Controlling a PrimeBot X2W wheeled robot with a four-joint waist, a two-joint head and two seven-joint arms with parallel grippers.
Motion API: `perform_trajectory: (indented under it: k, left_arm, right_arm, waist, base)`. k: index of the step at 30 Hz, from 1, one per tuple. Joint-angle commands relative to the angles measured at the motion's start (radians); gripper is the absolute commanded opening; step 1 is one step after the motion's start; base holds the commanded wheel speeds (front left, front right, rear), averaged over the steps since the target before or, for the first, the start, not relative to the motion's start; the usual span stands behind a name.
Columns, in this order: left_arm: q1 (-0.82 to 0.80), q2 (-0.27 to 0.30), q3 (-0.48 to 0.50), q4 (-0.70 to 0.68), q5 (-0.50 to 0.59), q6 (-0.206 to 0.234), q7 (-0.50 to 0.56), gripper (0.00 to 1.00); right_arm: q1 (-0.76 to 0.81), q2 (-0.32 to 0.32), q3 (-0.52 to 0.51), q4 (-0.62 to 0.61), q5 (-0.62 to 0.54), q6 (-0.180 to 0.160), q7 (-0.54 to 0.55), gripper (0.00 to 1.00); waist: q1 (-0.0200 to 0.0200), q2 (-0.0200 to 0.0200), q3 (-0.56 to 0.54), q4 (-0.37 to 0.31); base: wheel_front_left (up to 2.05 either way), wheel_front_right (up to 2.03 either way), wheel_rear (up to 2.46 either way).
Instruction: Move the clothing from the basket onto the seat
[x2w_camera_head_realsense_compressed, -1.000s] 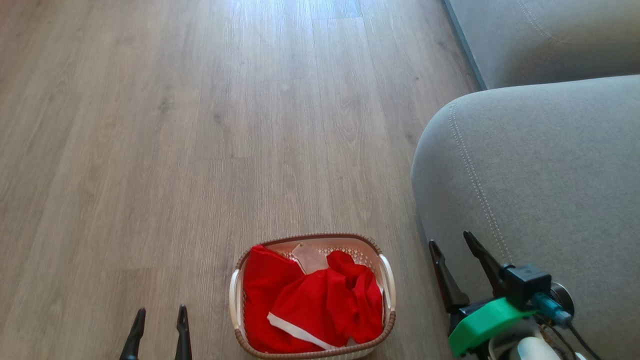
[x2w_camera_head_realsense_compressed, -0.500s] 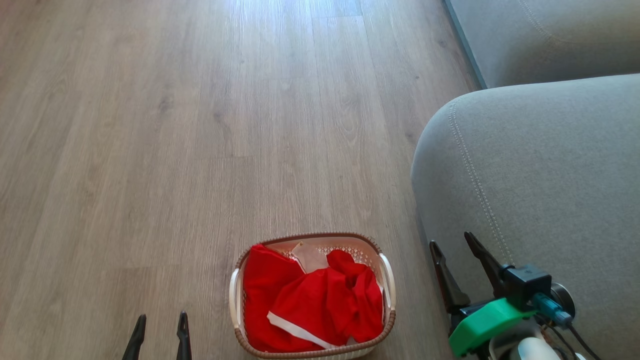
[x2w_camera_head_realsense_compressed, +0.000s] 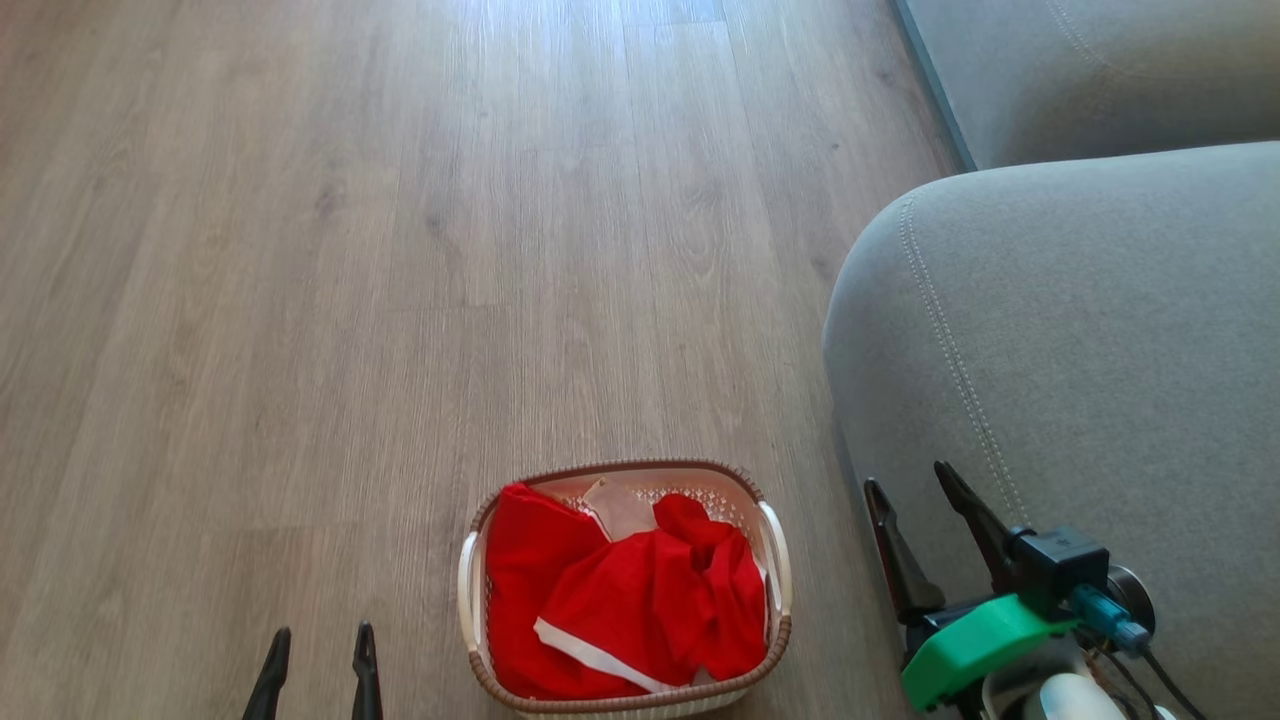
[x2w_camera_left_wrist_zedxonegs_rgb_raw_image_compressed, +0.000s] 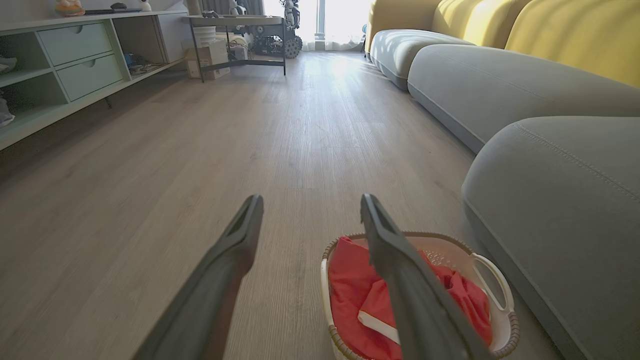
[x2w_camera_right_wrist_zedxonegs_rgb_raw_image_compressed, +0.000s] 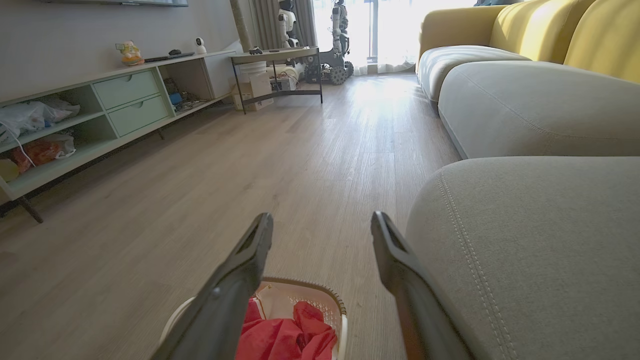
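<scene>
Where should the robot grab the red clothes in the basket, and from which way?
Pinch the raised, bunched hump of the clothing at the far right of the basket, coming straight down. That hump looks highest and offers loose fabric to close on, while the basket walls block any sideways approach.

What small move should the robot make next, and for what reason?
Probably lower the right end effector leftward over the clothing, all of which lies in the basket. It is open and empty, beside the basket, and nearest the seat. The left end effector is open too.
</scene>
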Motion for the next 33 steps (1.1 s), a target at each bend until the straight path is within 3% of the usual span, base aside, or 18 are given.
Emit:
perform_trajectory:
  k: [1, 13, 33]
  left_arm:
    - [-0.032, 0.010, 0.032, -0.032, 0.002, 0.005, -0.012, 1.00]
    - [-0.094, 0.014, 0.004, 0.021, 0.029, -0.028, -0.012, 1.00]
    - [-0.522, 0.047, -0.088, 0.291, 0.107, -0.086, -0.012, 1.00]
  right_arm:
    - [-0.015, 0.008, 0.019, -0.035, -0.005, 0.000, -0.012, 1.00]
    - [-0.035, 0.008, -0.009, -0.054, -0.025, 0.000, -0.012, 1.00]
    - [-0.248, 0.008, -0.092, -0.198, -0.086, 0.000, -0.012, 1.00]
  waist:
    - [0.0000, 0.0000, 0.001, 0.000]
    - [0.0000, 0.0000, 0.057, -0.002]
    - [0.0000, 0.0000, 0.482, -0.076]
  base:
    - [0.00, 0.00, 0.00]
    - [0.00, 0.00, 0.00]
    - [0.00, 0.00, 0.00]
